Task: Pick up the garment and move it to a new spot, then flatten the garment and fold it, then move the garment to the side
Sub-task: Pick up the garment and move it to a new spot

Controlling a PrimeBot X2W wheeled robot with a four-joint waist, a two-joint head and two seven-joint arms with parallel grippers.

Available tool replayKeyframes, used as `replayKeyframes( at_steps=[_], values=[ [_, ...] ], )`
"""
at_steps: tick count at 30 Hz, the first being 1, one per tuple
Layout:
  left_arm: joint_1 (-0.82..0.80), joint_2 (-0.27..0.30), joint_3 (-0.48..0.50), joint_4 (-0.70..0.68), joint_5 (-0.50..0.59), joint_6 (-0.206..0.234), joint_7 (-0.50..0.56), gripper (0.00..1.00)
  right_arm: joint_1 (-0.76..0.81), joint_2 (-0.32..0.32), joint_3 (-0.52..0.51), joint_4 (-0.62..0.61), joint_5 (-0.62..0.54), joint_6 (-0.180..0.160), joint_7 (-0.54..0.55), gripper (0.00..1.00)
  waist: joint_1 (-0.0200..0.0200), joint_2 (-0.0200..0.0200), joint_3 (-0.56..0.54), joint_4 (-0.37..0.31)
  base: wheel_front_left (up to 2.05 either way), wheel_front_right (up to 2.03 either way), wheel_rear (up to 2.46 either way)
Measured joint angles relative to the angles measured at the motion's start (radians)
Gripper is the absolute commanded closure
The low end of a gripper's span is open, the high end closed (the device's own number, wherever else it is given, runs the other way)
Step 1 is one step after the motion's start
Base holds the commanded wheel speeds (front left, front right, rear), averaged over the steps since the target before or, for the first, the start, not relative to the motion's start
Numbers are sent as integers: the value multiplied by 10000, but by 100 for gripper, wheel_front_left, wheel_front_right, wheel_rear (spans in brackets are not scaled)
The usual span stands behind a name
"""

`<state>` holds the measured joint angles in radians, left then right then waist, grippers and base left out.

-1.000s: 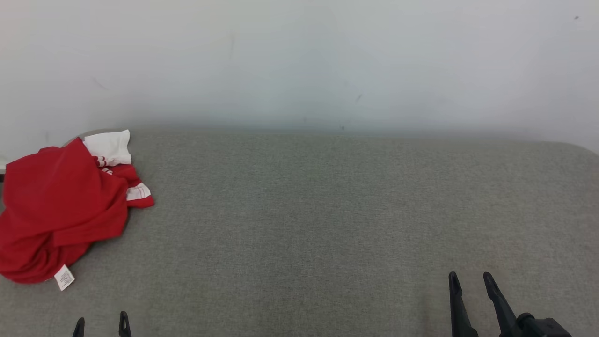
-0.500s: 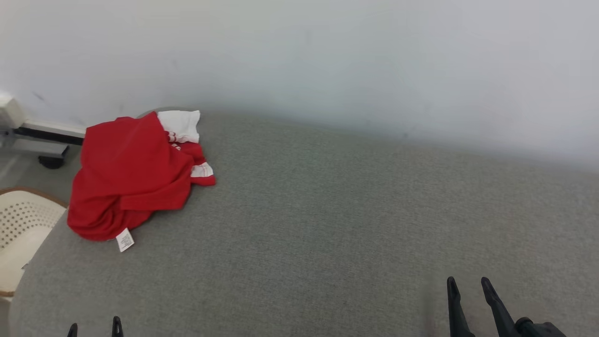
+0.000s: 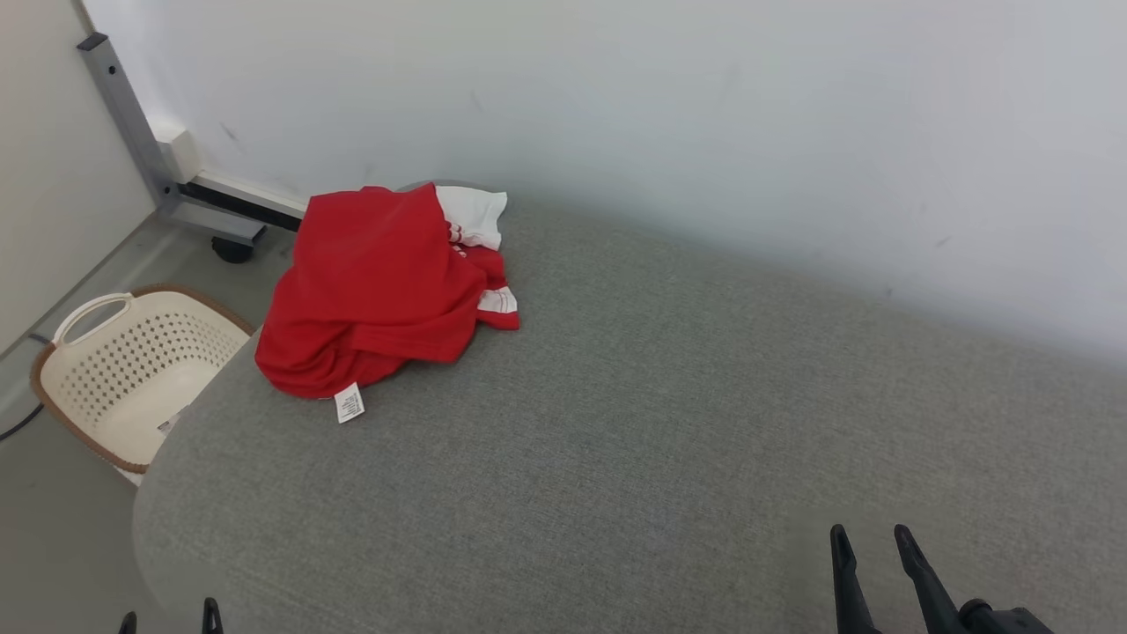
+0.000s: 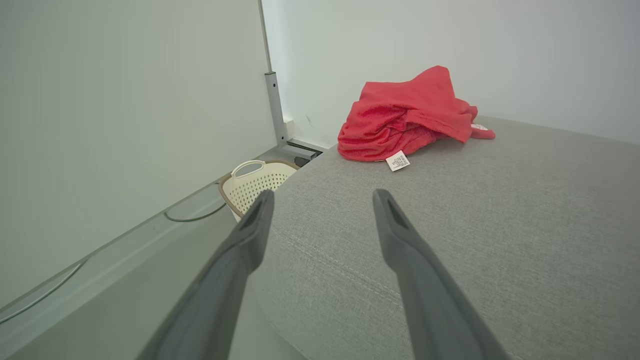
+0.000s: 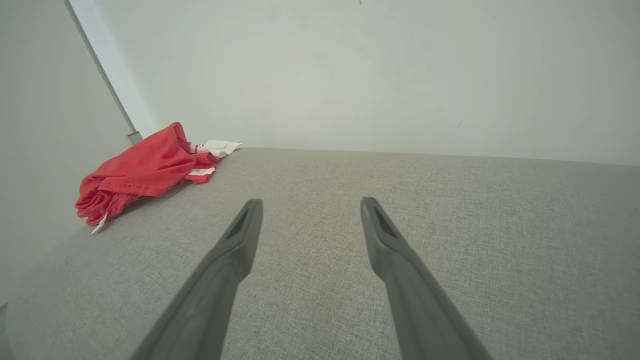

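Grey fabric table (image 3: 616, 423) holds the crumpled red-and-white cloth garment (image 3: 379, 282) at its far-left corner. Left gripper (image 4: 323, 195) and right gripper (image 5: 311, 201) hover at its near edge, fingers spread, empty. Step 1 seems pending: reach over, grasp.

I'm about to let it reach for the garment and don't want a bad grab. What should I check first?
1. left hand open and empty: ok.
2. right hand open and empty: ok.
3. red garment in view, crumpled at the far left corner of the grey surface: ok.
4. grey surface between left hand and red garment bare: ok.
5. red garment's left edge fully on the grey surface: cannot tell.
6. basket on the floor, apart from the red garment: ok.
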<state>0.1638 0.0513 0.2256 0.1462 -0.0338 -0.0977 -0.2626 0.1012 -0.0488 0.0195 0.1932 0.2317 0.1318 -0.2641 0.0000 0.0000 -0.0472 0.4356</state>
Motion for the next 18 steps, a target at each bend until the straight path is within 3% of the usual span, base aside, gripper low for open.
replayKeyframes(
  at_steps=[6,18],
  values=[
    [27,-2,125,-35,-44,59,0,0,-63,0,165,36,-6,0,0,0,0,0,-2,402,0,0,0],
    [79,-10,288,-159,-190,268,0,0,-151,-2,267,128,-48,0,0,0,0,0,17,423,0,0,0]
  ],
)
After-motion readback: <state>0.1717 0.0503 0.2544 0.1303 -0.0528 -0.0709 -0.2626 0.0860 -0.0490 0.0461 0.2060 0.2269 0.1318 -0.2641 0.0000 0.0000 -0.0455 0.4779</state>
